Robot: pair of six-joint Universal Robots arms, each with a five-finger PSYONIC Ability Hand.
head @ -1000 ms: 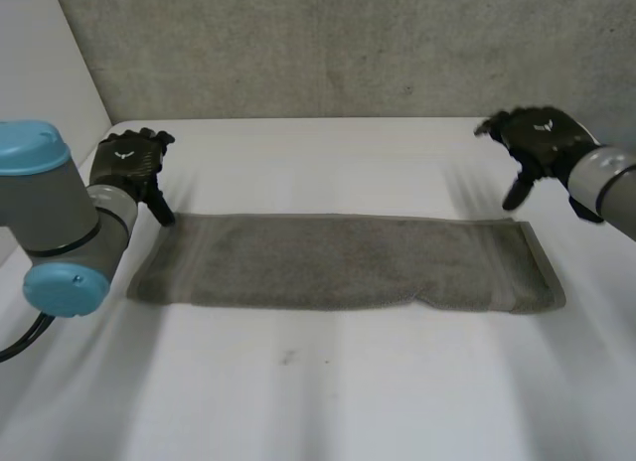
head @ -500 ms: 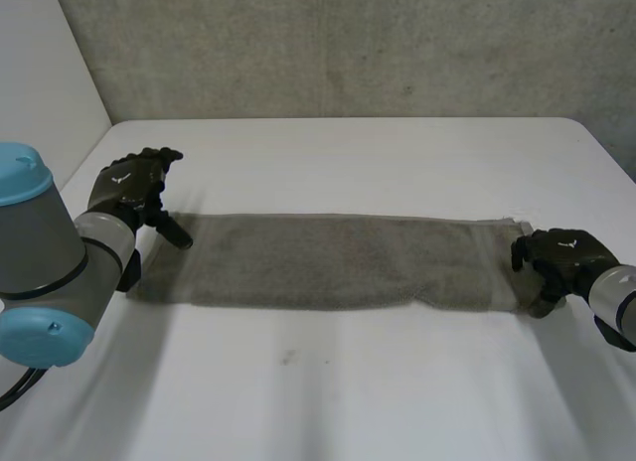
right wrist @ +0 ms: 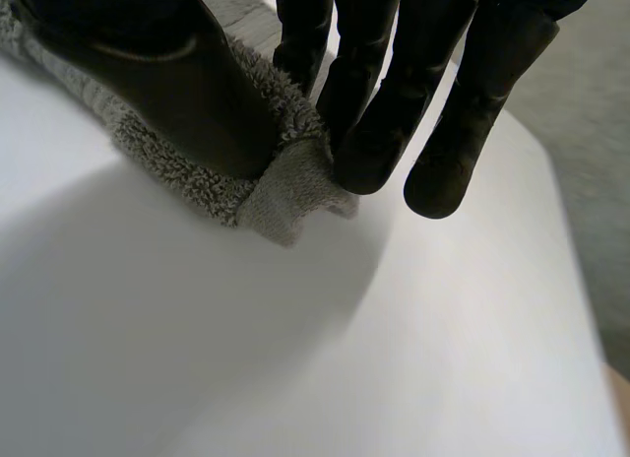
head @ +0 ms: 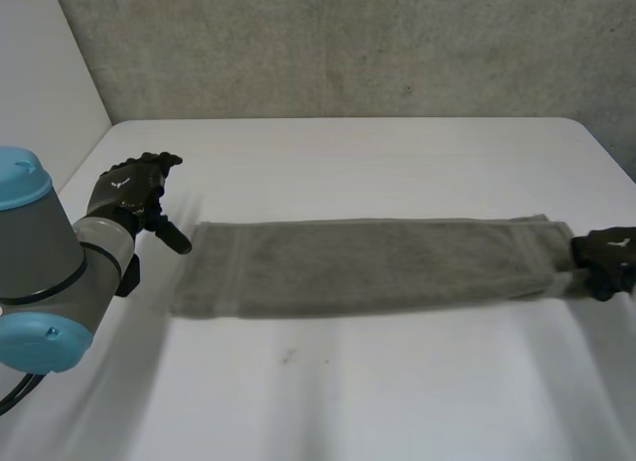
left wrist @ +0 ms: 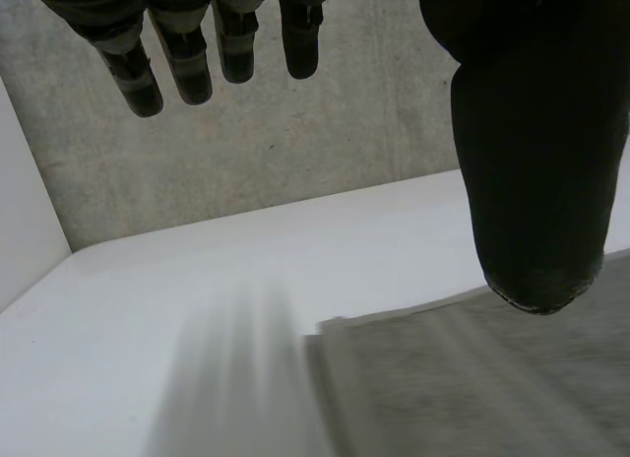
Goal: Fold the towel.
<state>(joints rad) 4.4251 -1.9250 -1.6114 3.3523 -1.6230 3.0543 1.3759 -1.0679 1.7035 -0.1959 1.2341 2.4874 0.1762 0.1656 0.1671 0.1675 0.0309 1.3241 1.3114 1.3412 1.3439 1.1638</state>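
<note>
Lying flat as a long grey strip, the towel [head: 368, 264] spans the table [head: 328, 401] from one hand to the other. Right hand [head: 608, 262] grips the strip's end. In the right wrist view its thumb [right wrist: 167, 73] lies on top of the corner and its fingers [right wrist: 374, 112] curl in against it, so that the pile and the hemmed edge are pinched between them and the cloth bunches at the fingertips. Left hand [head: 129, 191] is at the opposite end, just beside the towel's far corner, and holds nothing. In the left wrist view its fingers [left wrist: 187, 53] are straight and stand well apart from the thumb [left wrist: 532, 132]. The towel's short edge lies under the thumb tip, and the tip does not touch the cloth. Bare white table extends beyond the left fingertips and around the right hand. Left arm [head: 40, 272], with grey joint and light-blue caps, rises behind its hand. A grey concrete wall [head: 348, 44] stands along the table's far edge, beyond both hands, meeting a white side wall [head: 40, 64] past the left hand.
</note>
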